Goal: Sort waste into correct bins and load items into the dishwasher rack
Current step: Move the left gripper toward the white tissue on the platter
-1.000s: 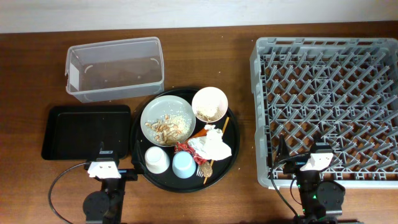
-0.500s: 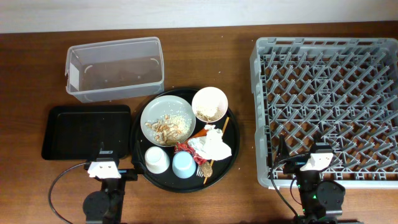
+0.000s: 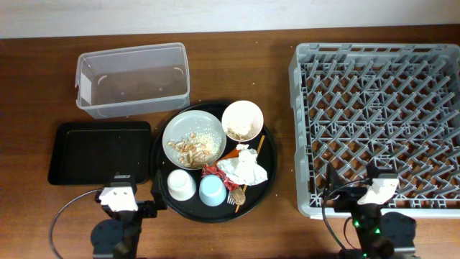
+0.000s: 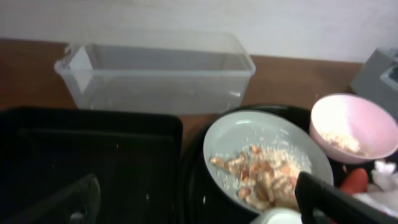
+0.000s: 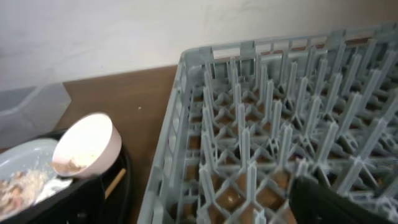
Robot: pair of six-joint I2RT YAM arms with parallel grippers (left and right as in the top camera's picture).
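Fingers of your left gripper (image 4: 193, 190) stand wide apart, empty, at the near edge of the black tray (image 4: 93, 143), the clear tub (image 4: 155, 71) behind it. Rightward, the plate (image 4: 249, 134) of scraps (image 4: 261, 177) and the bowl (image 4: 354, 124) sit on the round tray (image 3: 264, 188). Your right gripper (image 3: 375, 185) hangs at the near edge of the rack (image 3: 374, 93); it is open and empty.

No text, brand, number or sign can be read in any of the views. A white label (image 3: 84, 88) is seen on the left end wall of the clear tub (image 3: 133, 79), but no writing can be made out on it. Any print on the red wrapper (image 3: 210, 171) is too small to be read.
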